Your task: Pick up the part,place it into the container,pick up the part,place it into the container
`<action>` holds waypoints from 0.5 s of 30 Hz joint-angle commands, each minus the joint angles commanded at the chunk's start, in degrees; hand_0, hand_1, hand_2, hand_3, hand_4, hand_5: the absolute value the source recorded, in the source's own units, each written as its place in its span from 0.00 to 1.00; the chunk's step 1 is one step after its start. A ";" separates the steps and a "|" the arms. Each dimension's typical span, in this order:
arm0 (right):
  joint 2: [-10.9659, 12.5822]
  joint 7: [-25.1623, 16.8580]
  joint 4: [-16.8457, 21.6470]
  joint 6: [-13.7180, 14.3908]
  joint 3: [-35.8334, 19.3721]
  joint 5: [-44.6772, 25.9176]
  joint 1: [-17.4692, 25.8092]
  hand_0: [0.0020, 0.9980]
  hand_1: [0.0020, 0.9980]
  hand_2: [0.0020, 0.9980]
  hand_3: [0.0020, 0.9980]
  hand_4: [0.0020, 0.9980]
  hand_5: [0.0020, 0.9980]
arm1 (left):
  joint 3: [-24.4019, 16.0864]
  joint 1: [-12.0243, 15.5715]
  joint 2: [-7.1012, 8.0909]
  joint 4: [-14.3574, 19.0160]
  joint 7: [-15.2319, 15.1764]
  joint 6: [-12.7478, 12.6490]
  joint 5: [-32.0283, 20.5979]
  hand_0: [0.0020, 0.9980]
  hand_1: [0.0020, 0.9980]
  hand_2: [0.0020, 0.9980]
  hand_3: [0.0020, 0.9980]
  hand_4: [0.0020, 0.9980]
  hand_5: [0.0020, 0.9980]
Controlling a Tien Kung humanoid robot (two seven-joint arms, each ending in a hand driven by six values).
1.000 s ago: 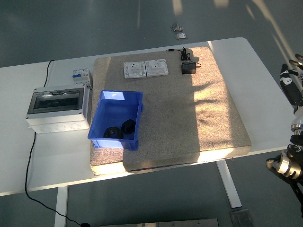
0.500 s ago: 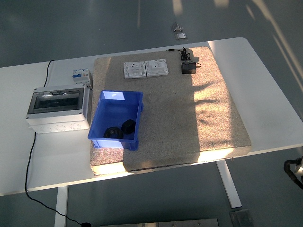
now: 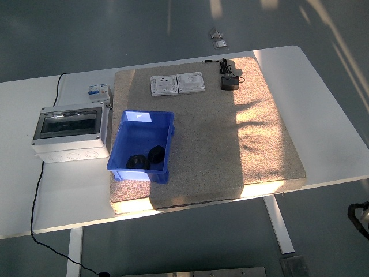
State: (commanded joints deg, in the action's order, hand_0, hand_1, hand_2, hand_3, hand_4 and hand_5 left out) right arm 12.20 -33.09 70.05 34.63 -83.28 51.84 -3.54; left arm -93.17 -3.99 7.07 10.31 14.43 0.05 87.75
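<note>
Right hand [image 3: 360,214] barely shows at the lower right edge, fingers impossible to judge; far to its left, two round black parts [image 3: 146,158] lie inside the blue plastic container [image 3: 144,145]

A: What's carrying everything?
B: White surface [image 3: 323,109], w/ a big beige mat [image 3: 230,144] covering most of its middle and right.
A: Directly on the surface, besides the mat?
B: Left side: grey electrical box w/ clear lid [image 3: 70,133], small breaker unit [image 3: 98,92] just behind it, black cable [image 3: 38,190] trailing off the near edge.
A: On the mat?
B: Blue container [image 3: 144,124] near-left, two white socket plates [image 3: 177,83] far side, black adapter [image 3: 230,83] to their right.
</note>
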 joint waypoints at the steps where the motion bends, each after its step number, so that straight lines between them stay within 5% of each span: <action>1: 0.00 -0.13 -0.03 -0.13 0.00 -0.12 -0.17 0.81 0.75 0.78 0.79 0.80 0.45 | -0.16 -0.16 -0.22 0.00 0.03 0.18 0.91 0.73 0.72 0.73 0.57 0.66 0.68; 5: -0.09 -1.06 -0.04 -0.40 -0.06 -0.69 -0.62 0.81 0.75 0.78 0.79 0.80 0.45 | 0.06 -0.37 -0.77 0.00 0.16 1.64 2.28 0.73 0.72 0.73 0.57 0.66 0.68; 6: -0.13 -1.31 -0.06 -0.41 -0.08 -0.92 -0.63 0.79 0.62 0.72 0.79 0.90 0.54 | 0.13 -0.31 -0.86 0.00 0.21 1.88 2.11 0.73 0.72 0.73 0.61 0.68 0.69; 11: -0.07 -2.22 0.19 -0.41 0.46 -1.88 -0.55 0.79 0.62 0.72 0.79 0.90 0.54 | 0.69 0.12 -1.19 0.00 0.27 1.84 0.33 0.73 0.72 0.73 0.61 0.68 0.69; 12: -0.14 -2.21 0.53 -0.31 0.89 -1.60 -0.82 0.76 0.46 0.57 0.79 0.91 0.54 | -0.03 0.21 -1.19 0.00 0.23 1.53 0.62 0.73 0.72 0.73 0.61 0.69 0.69; 15: -0.14 -2.26 1.64 -0.14 2.35 -1.26 -1.37 0.76 0.46 0.57 0.79 0.91 0.54 | -2.04 0.25 -1.32 0.00 0.26 1.04 2.55 0.73 0.72 0.73 0.61 0.69 0.69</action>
State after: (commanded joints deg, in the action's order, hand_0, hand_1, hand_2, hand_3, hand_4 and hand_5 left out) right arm 12.06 -35.35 71.69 34.49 -80.92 50.58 -4.90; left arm -95.20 -3.73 5.75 10.31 14.68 1.09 90.29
